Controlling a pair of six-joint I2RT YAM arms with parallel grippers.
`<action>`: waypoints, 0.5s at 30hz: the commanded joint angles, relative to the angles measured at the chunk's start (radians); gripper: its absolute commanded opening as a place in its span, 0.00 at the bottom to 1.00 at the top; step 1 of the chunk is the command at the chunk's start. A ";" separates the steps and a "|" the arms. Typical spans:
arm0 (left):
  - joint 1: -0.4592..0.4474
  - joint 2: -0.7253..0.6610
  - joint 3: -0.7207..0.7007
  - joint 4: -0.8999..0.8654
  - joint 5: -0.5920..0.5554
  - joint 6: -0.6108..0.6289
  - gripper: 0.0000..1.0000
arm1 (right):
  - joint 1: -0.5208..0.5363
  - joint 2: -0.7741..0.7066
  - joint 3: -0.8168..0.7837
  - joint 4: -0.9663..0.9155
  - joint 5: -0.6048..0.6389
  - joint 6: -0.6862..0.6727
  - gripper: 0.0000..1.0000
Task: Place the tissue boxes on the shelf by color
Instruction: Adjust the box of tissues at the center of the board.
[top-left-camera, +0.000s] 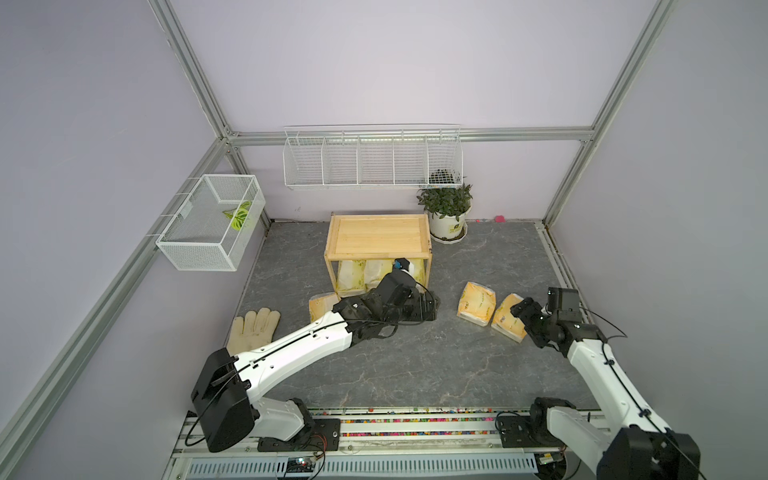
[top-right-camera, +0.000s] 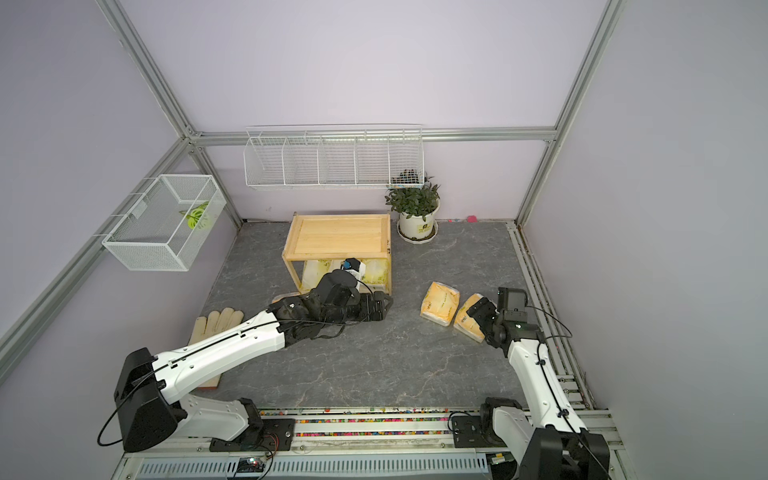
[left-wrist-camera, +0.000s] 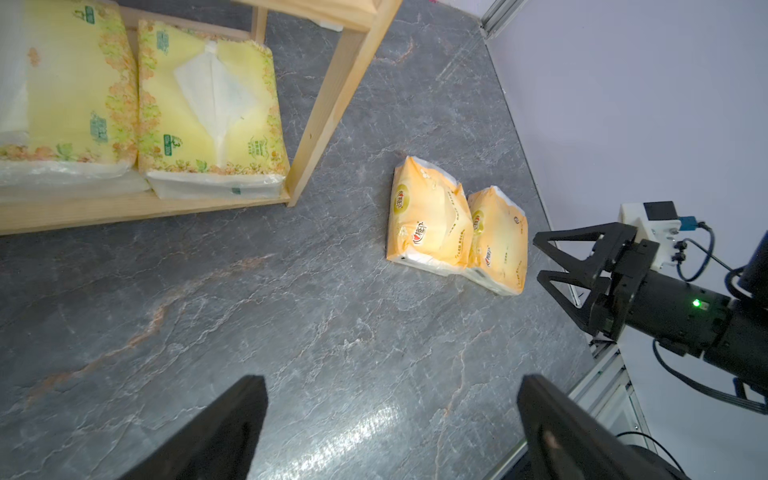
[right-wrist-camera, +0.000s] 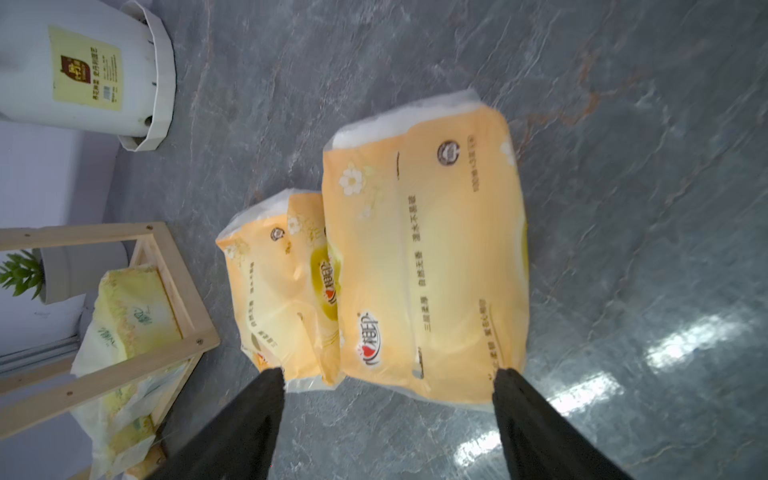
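Right of the shelf (top-left-camera: 376, 254), on the floor, the rightmost orange pack (right-wrist-camera: 424, 266) is faced by the right gripper (left-wrist-camera: 538, 258), jaws spread and empty; the touching second pack (right-wrist-camera: 278, 282) could be caught too.

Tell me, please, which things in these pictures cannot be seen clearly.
- Third orange pack: top views, mostly behind the left arm.
- Lemon-yellow packs on the lower tier: top views, shelf top and that arm cover them; left wrist view cuts one at the edge.
- Yellow-green thing in wire basket: too small.
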 joint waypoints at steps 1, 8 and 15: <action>-0.003 -0.001 0.024 0.009 -0.022 0.014 1.00 | -0.033 0.022 0.067 -0.054 0.119 -0.050 0.84; 0.000 -0.034 0.019 -0.030 -0.087 0.011 1.00 | -0.140 0.096 0.058 -0.042 0.123 -0.056 0.84; 0.014 -0.080 0.002 -0.051 -0.108 0.013 1.00 | -0.151 0.283 0.112 0.048 -0.028 -0.066 0.84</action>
